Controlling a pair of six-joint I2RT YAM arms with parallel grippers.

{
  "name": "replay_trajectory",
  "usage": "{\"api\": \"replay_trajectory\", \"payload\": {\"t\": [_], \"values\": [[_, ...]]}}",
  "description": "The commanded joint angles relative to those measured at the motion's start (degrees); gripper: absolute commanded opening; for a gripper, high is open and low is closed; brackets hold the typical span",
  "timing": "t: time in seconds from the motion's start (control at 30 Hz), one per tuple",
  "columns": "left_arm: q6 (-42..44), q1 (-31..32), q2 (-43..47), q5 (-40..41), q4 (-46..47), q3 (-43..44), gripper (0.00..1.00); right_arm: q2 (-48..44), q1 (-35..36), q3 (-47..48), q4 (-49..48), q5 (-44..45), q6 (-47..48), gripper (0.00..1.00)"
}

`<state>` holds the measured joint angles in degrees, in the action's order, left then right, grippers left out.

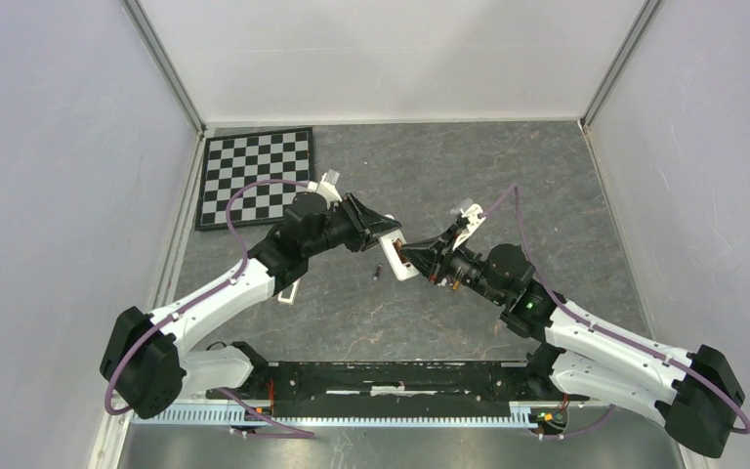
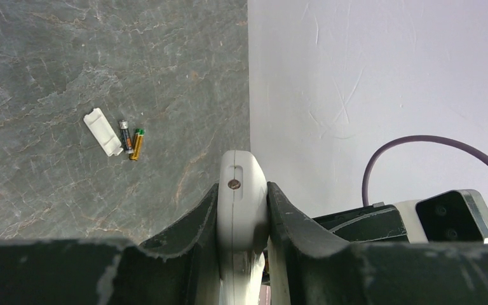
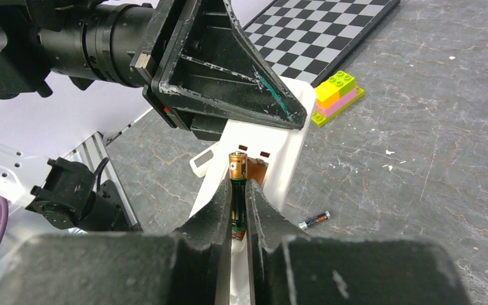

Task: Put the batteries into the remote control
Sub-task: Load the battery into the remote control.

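Observation:
My left gripper (image 1: 379,234) is shut on the white remote control (image 1: 397,257) and holds it above the table, its open battery bay facing the right arm. In the left wrist view the remote (image 2: 241,168) is clamped edge-on between the fingers (image 2: 197,219). My right gripper (image 3: 239,185) is shut on a battery (image 3: 237,166), whose gold end sits at the copper-lined bay of the remote (image 3: 287,143). One loose battery (image 3: 313,220) lies on the table below, also in the top view (image 1: 376,272). Two more batteries (image 2: 131,140) lie beside a white battery cover (image 2: 102,131).
A checkerboard (image 1: 254,178) lies at the back left. A yellow, pink and green brick block (image 3: 337,95) sits on the grey table near it. White walls enclose the table on three sides. The left gripper (image 3: 229,82) hangs close to the right one, level with it.

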<state>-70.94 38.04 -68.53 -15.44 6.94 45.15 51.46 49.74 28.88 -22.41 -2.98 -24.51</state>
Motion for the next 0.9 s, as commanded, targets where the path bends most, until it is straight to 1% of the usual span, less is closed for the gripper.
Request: {"api": "replay_trajectory", "payload": {"t": [0.0, 0.23, 0.33, 0.6, 0.87], "values": [[-2.06, -0.34, 0.73, -2.13, 2.64, 2.25, 0.02, 0.09, -0.03, -0.44, 2.14, -1.66, 0.89, 0.15], [-1.00, -0.34, 0.72, -2.40, 1.79, 2.32, 0.02, 0.90, -0.02, 1.97, 4.80, 0.17, -1.53, 0.26], [-0.44, -0.40, 0.84, -2.20, 1.38, 2.21, 0.02, 1.23, -0.01, 3.01, 5.93, 0.81, -1.72, 0.29], [0.40, -0.51, 0.81, -2.25, 0.71, 2.15, 0.02, 1.51, -0.02, 4.78, 9.35, 4.32, -2.34, 0.31], [0.71, -0.47, 1.12, -2.40, 0.63, 2.23, 0.02, 3.33, -0.08, 4.86, 8.65, 4.25, -2.22, 0.28]]}}
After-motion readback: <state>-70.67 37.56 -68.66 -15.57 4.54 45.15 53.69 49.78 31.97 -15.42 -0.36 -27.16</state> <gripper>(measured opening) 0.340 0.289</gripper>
